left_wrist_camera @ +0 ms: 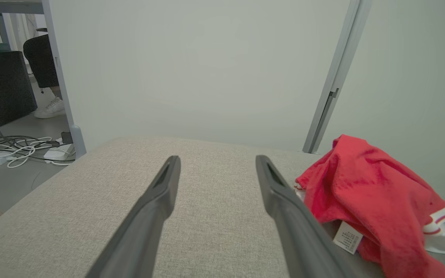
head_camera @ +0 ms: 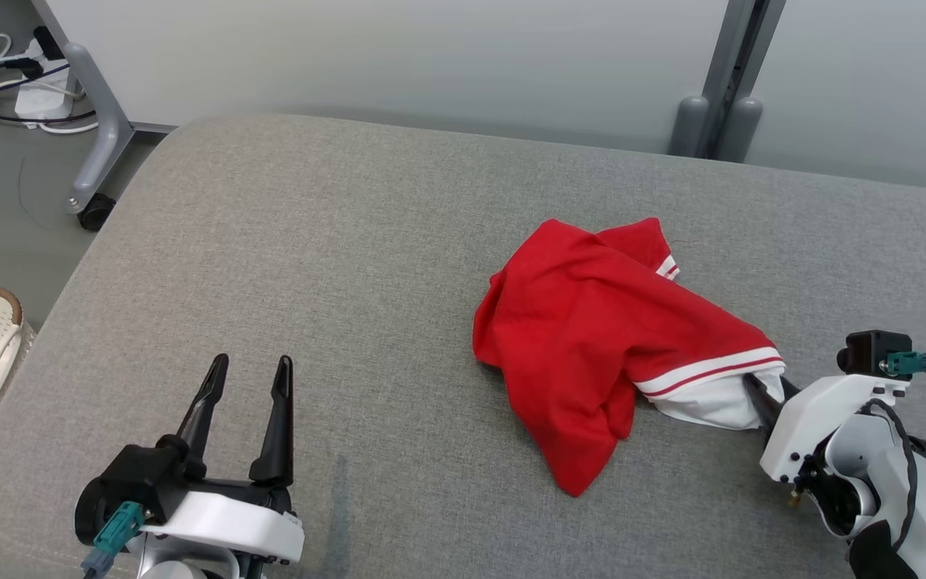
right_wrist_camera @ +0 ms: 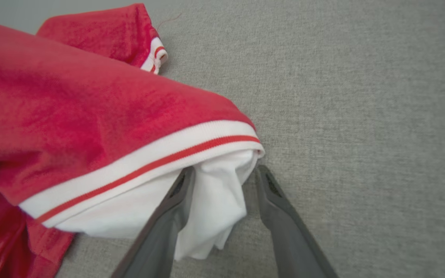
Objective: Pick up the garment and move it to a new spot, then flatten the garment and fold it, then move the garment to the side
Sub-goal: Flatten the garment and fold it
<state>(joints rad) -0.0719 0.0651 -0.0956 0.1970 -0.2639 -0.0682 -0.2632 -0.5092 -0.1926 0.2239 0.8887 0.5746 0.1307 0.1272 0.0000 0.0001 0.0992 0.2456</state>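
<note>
Garment: one red garment [head_camera: 592,338] with white, red-striped trim, crumpled in a heap on the right half of the grey bench [head_camera: 350,241], between its far and near edges.
Label: one white tag [left_wrist_camera: 347,237] at the foot of the heap, on the side facing the left gripper; its print is too small to read.
Left gripper [head_camera: 253,362]: fingers spread wide, nothing between them, over the bench's near left part, well apart from the cloth.
Right gripper [right_wrist_camera: 226,172]: fingers apart, straddling a fold of white fabric at the heap's near right end, not pinching it.
</note>
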